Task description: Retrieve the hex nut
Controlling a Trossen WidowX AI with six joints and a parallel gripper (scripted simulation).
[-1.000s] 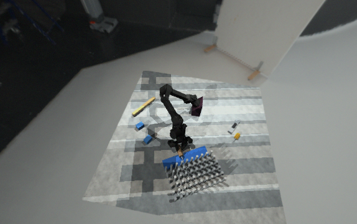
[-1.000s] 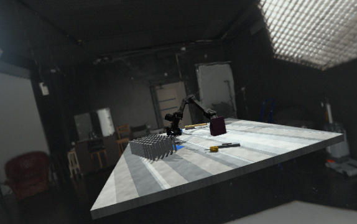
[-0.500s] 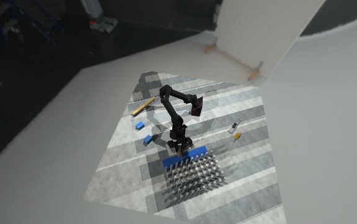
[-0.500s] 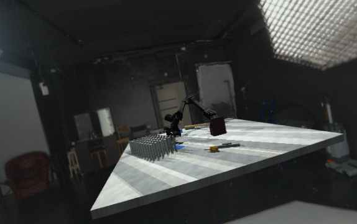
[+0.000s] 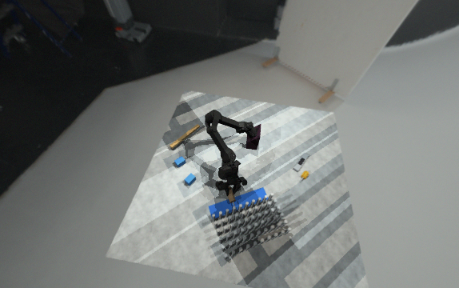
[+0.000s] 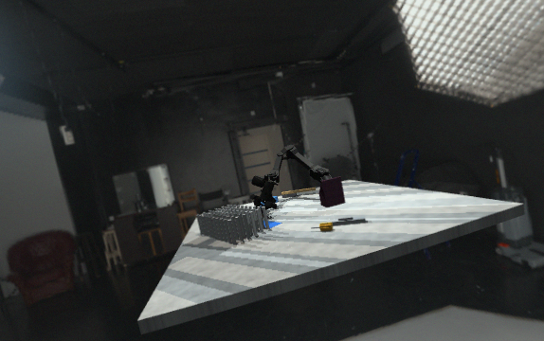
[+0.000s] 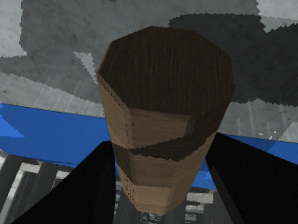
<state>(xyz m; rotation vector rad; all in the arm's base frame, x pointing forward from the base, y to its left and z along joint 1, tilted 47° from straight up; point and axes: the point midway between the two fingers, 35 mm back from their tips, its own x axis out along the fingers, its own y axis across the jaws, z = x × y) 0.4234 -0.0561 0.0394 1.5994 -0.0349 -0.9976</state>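
Observation:
My gripper (image 5: pixel 231 192) (image 7: pixel 158 145) is shut on a tool's brown wooden handle (image 5: pixel 231 197) (image 7: pixel 167 85). It holds the handle over the blue taped strip (image 5: pixel 255 194) (image 6: pixel 275 224) (image 7: pixel 50 135), at the front edge of the standing metal spacers (image 5: pixel 253 222) (image 6: pixel 229 224) (image 7: pixel 37 180). In the wrist view the handle's wide butt end faces the camera. The handle hides most of the tool below it, so its tip and any contact with the spacers cannot be made out. The hex nut cannot be made out in any view.
A yellow-handled screwdriver (image 5: pixel 305 174) (image 6: pixel 326 227) and a grey tool with a dark part (image 5: pixel 301 162) (image 6: pixel 352 221) lie on one side of the strip. Two blue blocks (image 5: pixel 180 162) (image 5: pixel 189 179) and a long yellow-brown stick (image 5: pixel 185 137) (image 6: pixel 299 191) lie on the other. A dark purple block (image 5: pixel 253 138) (image 6: pixel 332 191) stands at the arm's far end.

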